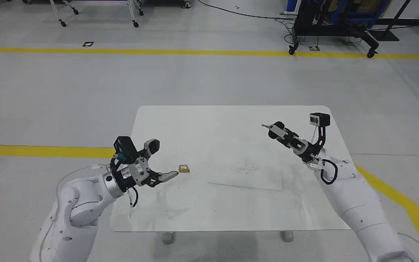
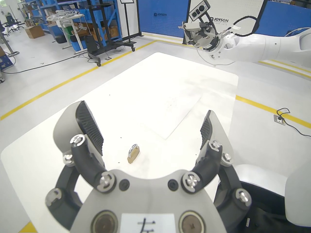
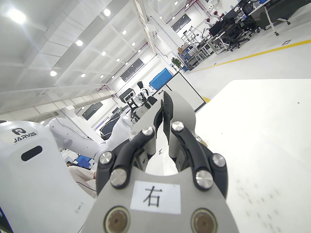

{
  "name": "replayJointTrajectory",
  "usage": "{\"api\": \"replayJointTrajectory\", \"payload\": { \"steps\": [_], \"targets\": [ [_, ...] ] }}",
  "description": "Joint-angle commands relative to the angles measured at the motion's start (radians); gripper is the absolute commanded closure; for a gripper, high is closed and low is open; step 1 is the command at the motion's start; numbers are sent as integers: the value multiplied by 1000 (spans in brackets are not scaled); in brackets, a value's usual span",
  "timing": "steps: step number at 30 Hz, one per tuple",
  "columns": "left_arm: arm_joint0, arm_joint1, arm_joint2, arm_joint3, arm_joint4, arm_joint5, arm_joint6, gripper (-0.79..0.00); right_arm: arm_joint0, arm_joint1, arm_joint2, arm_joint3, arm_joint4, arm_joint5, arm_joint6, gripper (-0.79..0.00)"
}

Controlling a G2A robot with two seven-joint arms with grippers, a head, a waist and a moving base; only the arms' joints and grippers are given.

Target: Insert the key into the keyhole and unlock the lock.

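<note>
— White, round-cornered tabletop (image 1: 262, 209) on grey hall flooring: what is laid there?
— A small brass padlock with a steel shackle (image 2: 133, 153).
— The left gripper (image 2: 145, 109)?
— Its jaws are spread wide and nothing is held. The padlock is seen just beyond the tips, untouched.
— The right gripper (image 3: 165, 98)?
— It is held above the tabletop with its jaws pressed together. Whether anything is pinched cannot be told.

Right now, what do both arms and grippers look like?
Left arm and right arm: glossy white rounded shells. Left gripper and right gripper: grey bodies, black linkages, silver screws, ribbed black pads, a white label each. A black cable loops by the right wrist.
</note>
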Motion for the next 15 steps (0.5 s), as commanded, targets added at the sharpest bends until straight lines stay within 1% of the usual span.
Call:
{"api": "replayJointTrajectory", "payload": {
  "steps": [1, 3, 4, 5, 6, 7, 8, 11, 12, 15],
  "targets": [
    [-3, 0, 2, 1, 0, -1, -1, -785, 0, 0, 0, 0, 0, 0, 0, 0],
    [-3, 0, 2, 1, 0, -1, -1, -785, 0, 0, 0, 0, 0, 0, 0, 0],
    [-15, 2, 4, -31, 79, 5, -24, -785, 0, 0, 0, 0, 0, 0, 0, 0],
    [-22, 4, 12, -53, 201, 24, -54, -785, 0, 0, 0, 0, 0, 0, 0, 0],
    [-26, 5, 31, -63, 323, 50, -88, -785, 0, 0, 0, 0, 0, 0, 0, 0],
    [-33, 6, 61, -65, 416, 48, -113, -785, 0, 0, 0, 0, 0, 0, 0, 0],
    [-44, 8, 90, -41, 466, 17, -137, -785, 0, 0, 0, 0, 0, 0, 0, 0],
    [-116, 13, 144, 36, 569, -57, -243, -785, 0, 0, 0, 0, 0, 0, 0, 0],
    [-144, 13, 161, 65, 570, -81, -278, -785, 0, 0, 0, 0, 0, 0, 0, 0],
    [-232, 8, 213, 141, 554, -93, -346, -785, 0, 0, 0, 0, 0, 0, 0, 0]
  ]
}}
